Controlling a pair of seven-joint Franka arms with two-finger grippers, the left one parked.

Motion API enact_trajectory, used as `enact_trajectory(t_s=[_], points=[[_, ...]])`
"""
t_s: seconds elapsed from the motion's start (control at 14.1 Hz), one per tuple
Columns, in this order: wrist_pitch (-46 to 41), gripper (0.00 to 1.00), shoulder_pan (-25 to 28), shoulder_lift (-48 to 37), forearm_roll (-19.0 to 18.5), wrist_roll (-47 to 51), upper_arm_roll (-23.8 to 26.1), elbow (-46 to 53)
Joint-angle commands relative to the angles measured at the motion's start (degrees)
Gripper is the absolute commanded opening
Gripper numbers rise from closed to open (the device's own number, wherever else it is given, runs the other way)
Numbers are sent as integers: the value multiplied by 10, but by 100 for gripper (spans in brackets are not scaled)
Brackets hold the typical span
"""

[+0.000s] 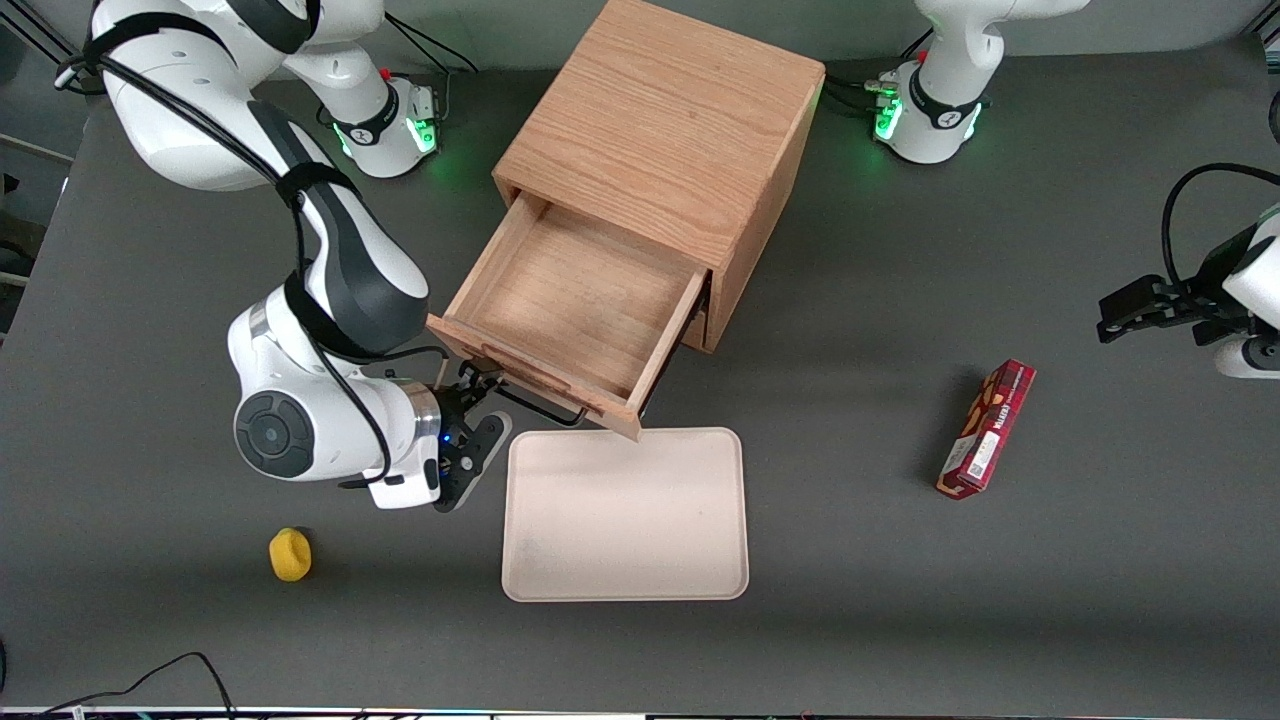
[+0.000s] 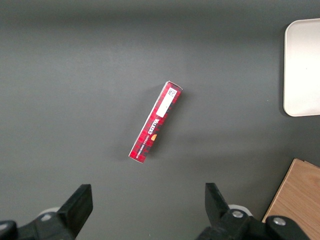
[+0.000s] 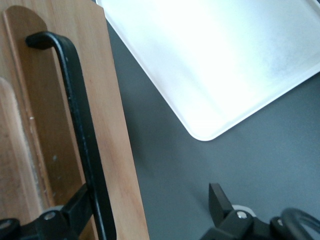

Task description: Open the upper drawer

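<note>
The upper drawer (image 1: 580, 300) of the wooden cabinet (image 1: 660, 130) stands pulled far out toward the front camera, and its tray is empty inside. Its black wire bar handle (image 1: 535, 405) runs along the light oak front (image 3: 107, 100). My gripper (image 1: 478, 420) is at the working arm's end of that handle, high over the table and open. In the right wrist view the handle bar (image 3: 80, 125) crosses in front of one finger, while the other finger (image 3: 219, 199) hangs over bare table. The gripper (image 3: 150, 205) holds nothing.
A cream tray (image 1: 625, 515) lies on the table just in front of the open drawer, close beside the gripper, and also shows as the tray (image 3: 215, 65). A small yellow object (image 1: 290, 553) sits nearer the front camera. A red box (image 1: 985, 430) lies toward the parked arm's end.
</note>
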Motion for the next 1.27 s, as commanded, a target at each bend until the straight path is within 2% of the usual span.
enact_trajectory(t_s=[0.0,0.42,0.57,0.85,0.92,1.06,1.2], points=[[-42,100,8,-3,-12,-10,5,31],[-72,100,4,-181,-4,24,6,25],[-94,100,4,-221,2,132,6,24],[-124,100,1,-304,-3,443,-4,10],[-128,100,-12,-326,-12,491,-19,-4],[-179,100,-21,-354,-11,498,-96,-18],[-270,100,-22,-368,-18,491,-164,-36]])
